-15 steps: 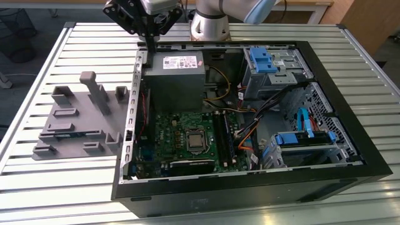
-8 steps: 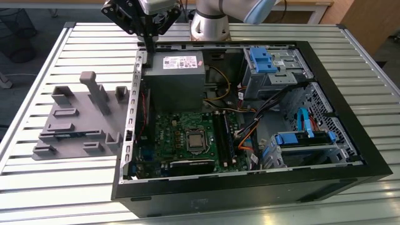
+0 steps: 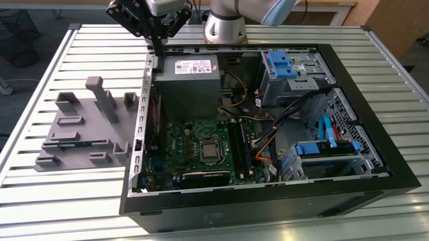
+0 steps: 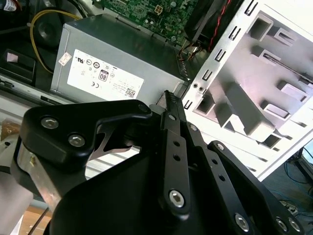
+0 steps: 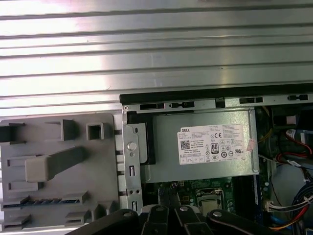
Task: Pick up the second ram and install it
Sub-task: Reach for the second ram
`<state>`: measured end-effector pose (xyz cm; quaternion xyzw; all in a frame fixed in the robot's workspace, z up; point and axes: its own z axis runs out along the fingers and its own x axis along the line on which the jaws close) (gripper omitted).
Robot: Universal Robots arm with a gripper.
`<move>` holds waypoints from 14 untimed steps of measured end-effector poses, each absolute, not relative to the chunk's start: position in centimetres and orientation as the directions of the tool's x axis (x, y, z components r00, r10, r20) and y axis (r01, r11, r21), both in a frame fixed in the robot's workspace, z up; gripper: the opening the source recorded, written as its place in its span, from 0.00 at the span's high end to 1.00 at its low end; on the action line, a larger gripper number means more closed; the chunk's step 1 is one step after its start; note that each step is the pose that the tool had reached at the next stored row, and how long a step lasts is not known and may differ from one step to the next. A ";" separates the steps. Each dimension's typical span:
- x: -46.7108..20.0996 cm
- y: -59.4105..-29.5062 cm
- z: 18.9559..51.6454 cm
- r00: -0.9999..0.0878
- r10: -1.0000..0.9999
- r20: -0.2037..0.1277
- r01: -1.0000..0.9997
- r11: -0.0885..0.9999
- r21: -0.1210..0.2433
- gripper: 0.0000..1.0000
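A slatted metal bench (image 3: 60, 201) carries an open desktop computer case (image 3: 268, 206) lying on its side across the centre and right of the exterior view. Inside it, the grey power supply (image 3: 188, 85) sits toward the upper centre, with the green motherboard (image 3: 184, 145) below it and the long black memory slot rails (image 3: 241, 145) on the board's right side. A grey plastic holder tray (image 3: 84, 113) with upright blocks lies on the bench just beside the case, at the exterior view's left. The end effector (image 3: 159, 54) hangs at the upper left of that frame, above the case wall's corner by the power supply. Its fingers (image 4: 168, 98) look pressed together to a point, with nothing seen between them. The second ram (image 5: 44, 201) appears to be the thin blue-green strip standing on edge in a slot of the tray, well apart from the end effector; it is too small to make out its chips. By its look it is light, stiff and thin, and fragile at the chips and contact edge. The safest hold is probably across the flat faces near the middle of the upper edge, kept square so it does not twist.
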<state>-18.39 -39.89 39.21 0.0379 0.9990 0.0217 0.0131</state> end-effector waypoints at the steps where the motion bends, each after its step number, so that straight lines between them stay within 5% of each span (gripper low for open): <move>1: -18.4 -39.9 39.2 -0.997 0.076 -0.024 0.075 0.996 0.044 0.89; 14: -19.1 -39.9 39.2 -0.997 0.076 -0.024 0.075 0.996 0.044 0.89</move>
